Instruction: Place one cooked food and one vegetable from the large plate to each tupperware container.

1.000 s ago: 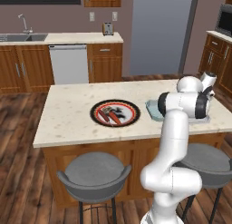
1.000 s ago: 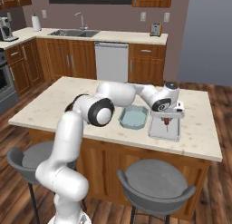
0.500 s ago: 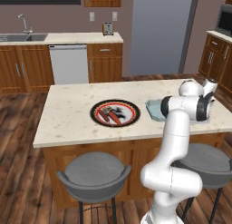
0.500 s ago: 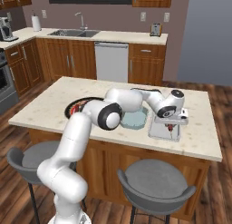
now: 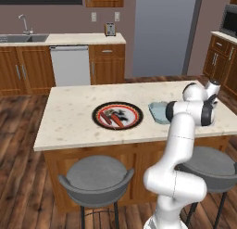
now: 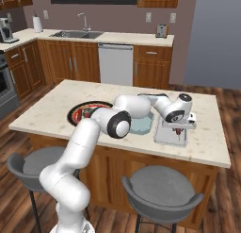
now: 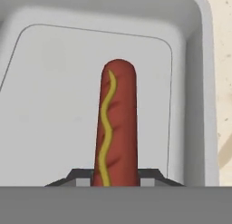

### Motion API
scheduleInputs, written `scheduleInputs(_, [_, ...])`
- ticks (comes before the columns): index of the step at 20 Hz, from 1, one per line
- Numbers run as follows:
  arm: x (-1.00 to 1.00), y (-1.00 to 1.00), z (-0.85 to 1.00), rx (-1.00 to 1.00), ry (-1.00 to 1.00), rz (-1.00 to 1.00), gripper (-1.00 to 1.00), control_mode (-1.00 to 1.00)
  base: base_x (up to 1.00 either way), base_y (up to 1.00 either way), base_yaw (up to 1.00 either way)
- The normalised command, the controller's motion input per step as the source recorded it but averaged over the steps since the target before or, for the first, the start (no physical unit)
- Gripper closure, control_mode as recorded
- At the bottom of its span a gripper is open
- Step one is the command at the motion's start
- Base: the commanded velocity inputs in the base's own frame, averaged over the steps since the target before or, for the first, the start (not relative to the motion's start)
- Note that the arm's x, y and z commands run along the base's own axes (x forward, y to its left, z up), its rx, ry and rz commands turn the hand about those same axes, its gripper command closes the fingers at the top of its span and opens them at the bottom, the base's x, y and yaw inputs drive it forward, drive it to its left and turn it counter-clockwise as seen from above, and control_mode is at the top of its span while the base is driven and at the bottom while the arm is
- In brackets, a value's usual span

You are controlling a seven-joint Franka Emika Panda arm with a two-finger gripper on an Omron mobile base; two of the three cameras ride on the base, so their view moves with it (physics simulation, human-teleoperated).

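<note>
A: What do we see at the gripper [image 7: 116,180]?

B: Its jaws are narrow, clamped on a hot dog [image 7: 116,123] with a wavy mustard stripe, low inside the right-hand tupperware container [image 6: 172,135].

A: And the rest of our task things?

B: The second tupperware container [image 5: 159,111] sits between that one and the large plate [image 5: 117,115], which holds remaining food on the island counter [image 5: 69,112].

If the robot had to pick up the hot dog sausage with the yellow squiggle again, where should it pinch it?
Pinch the long reddish-brown sausage with the yellow mustard line across its narrow middle, coming straight down from above. It is now clamped in the gripper's jaws, low inside the shallow pale grey plastic tub, with long rounded sides to grip, while the tub's walls would probably block a sideways approach.
</note>
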Motion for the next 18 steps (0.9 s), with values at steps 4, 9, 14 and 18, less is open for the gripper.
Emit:
scheduleInputs(4, [0.09, 0.02, -0.03, 0.0, 0.0, 0.0, -1.0, -1.0, 0.0, 0.0, 0.0])
scheduleInputs(9, [-0.54, 0.02, 0.0, 0.03, -0.04, -0.03, -1.0, -1.0, 0.0, 0.0, 0.0])
scheduleInputs(14, [-1.0, 0.73, 0.08, 0.02, -0.18, -0.08, -1.0, -1.0, 0.0, 0.0, 0.0])
scheduleInputs(18, [-0.86, 0.98, 0.67, -0.05, -0.37, -0.05, -1.0, -1.0, 0.0, 0.0, 0.0])
